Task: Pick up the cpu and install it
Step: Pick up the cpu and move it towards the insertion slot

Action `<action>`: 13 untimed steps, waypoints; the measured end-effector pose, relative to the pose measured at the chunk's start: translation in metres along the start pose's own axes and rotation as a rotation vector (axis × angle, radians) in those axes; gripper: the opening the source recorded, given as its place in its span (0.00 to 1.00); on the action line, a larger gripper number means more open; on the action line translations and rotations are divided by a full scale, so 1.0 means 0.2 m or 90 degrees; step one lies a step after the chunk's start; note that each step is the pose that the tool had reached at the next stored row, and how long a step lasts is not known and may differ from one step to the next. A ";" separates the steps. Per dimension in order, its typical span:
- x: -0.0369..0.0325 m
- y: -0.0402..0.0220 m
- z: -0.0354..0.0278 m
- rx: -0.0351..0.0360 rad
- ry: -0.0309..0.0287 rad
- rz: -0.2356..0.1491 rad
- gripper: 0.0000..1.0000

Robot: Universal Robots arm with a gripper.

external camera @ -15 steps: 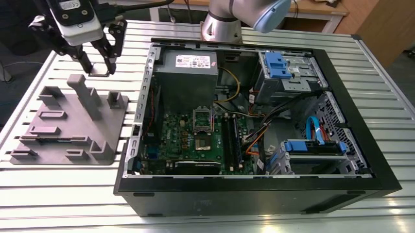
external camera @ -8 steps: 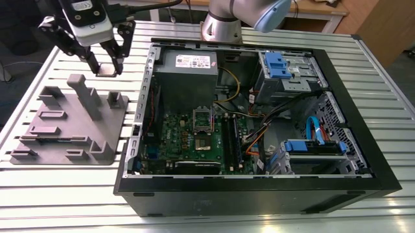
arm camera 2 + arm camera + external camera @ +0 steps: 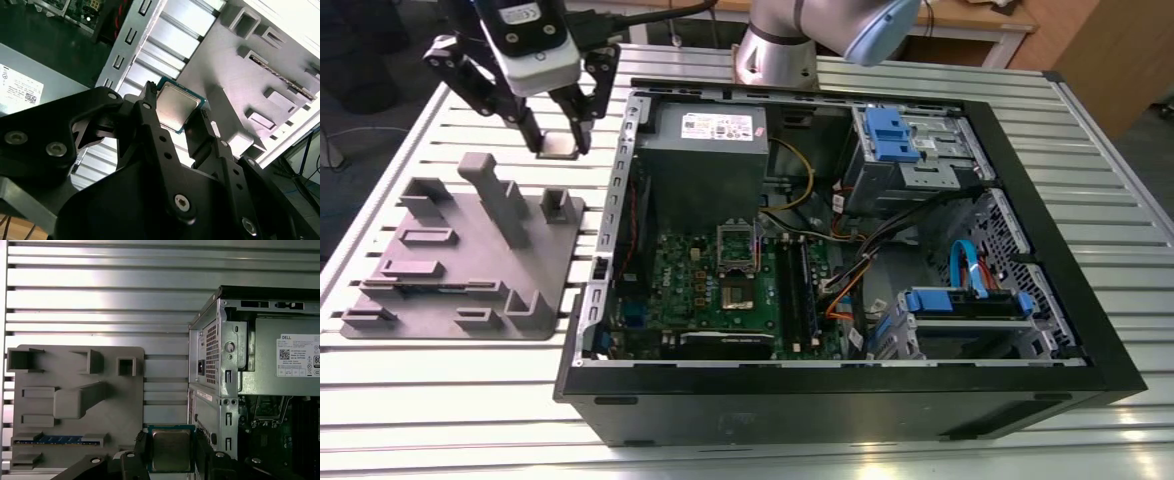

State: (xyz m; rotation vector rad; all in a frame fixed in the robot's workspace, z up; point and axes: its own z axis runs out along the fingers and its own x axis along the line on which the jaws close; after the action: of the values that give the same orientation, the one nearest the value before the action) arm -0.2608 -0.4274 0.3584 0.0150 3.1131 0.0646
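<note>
The cpu is a small flat square chip with a silvery top, and it hangs in the air above the slatted table. My gripper is shut on it, one black finger on each side. It is at the exterior view's upper left, between the grey tray and the open computer case. Both wrist views show the cpu clamped between the fingers. On the green motherboard inside the case, the hollow metal socket frame stands open.
The tray carries upright blocks and a blue-edged strip. A grey power supply fills the case's near-gripper corner, with its metal wall beside my fingers. Cables and blue drive brackets crowd the case at the exterior view's right.
</note>
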 end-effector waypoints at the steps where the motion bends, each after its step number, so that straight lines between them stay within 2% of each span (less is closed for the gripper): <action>1: -0.011 0.000 0.001 0.0000 0.0000 0.000 0.47; 8: -0.089 0.001 0.004 0.0000 0.0000 0.000 0.47; 13: -0.158 0.001 0.007 0.0000 0.0000 0.000 0.47</action>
State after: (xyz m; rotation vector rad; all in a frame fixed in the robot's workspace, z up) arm -0.2290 -0.4275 0.3579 0.0149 3.1130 0.0646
